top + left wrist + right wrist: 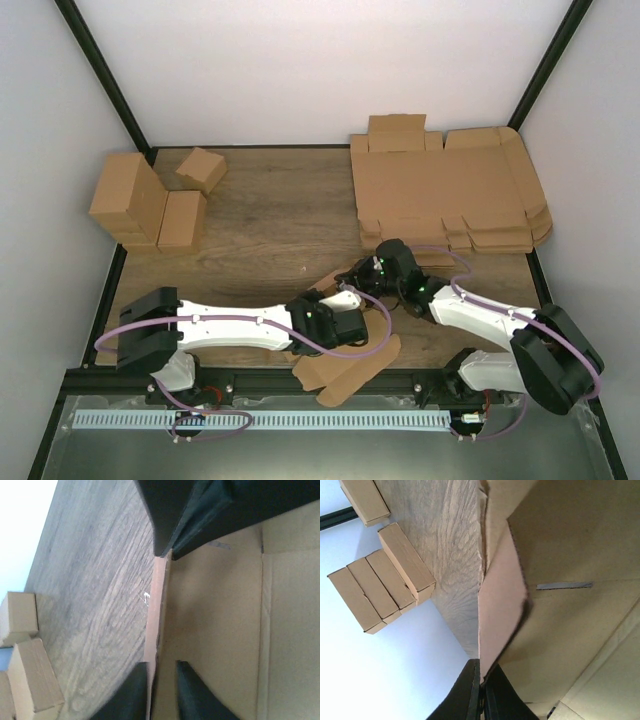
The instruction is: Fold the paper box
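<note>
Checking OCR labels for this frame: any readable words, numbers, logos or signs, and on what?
None readable.
The plain brown die-cut cardboard paper box, the stack of flat brown cardboard sheets and the folded brown cardboard boxes are all unprinted.
Small white mark on the wooden table: too small to read.

Plain white walls [320, 70] are closing in a wood-grain table [270, 220] on three sides, with slim black posts [105, 75] running up the back corners and soft, even light falling over the whole surface. At the far left a group of small brown cardboard boxes [130, 205] is sitting close to the wall, while a pile of flat cardboard sheets [440, 190] is lying in the far right corner. Along the near edge a grey metal ledge [320, 455] is carrying a pale slotted strip [300, 420] — it is spanning most of the width.
</note>
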Action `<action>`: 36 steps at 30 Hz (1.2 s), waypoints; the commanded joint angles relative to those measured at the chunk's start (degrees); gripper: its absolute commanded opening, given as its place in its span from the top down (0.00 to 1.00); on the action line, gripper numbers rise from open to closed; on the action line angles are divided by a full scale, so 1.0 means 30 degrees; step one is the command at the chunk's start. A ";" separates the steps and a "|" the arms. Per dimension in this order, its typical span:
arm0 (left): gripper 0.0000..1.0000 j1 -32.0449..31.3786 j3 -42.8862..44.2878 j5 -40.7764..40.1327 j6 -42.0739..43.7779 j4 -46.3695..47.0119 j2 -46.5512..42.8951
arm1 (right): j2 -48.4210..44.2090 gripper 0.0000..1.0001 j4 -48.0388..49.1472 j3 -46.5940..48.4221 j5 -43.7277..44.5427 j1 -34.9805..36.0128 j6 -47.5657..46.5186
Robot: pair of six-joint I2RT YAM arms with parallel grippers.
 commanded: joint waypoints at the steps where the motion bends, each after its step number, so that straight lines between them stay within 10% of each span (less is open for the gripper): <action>1: 0.73 -0.0115 0.0312 0.0213 -0.0388 0.0364 -0.0456 | -0.0352 0.99 -0.0212 -0.0042 0.0510 0.0103 0.0027; 5: 0.20 -0.0040 0.0191 0.2824 -0.0096 0.1276 -0.1982 | -0.0772 0.99 0.0347 -0.0411 0.0795 0.0103 -0.0556; 8: 0.02 0.0692 0.0439 0.6599 0.0061 0.1655 -0.3748 | -0.1101 0.99 0.2208 -0.1390 0.0740 0.0103 -0.1077; 20: 0.00 0.8804 0.1225 1.8889 -0.0914 0.1419 -0.7173 | -0.2326 0.99 1.0940 -0.4772 0.0929 0.0103 -0.6424; 36: 0.00 1.3122 0.0918 2.0274 0.1130 0.2011 -0.5700 | 0.4091 0.99 2.1514 -0.4576 -0.2470 -0.0276 -0.7984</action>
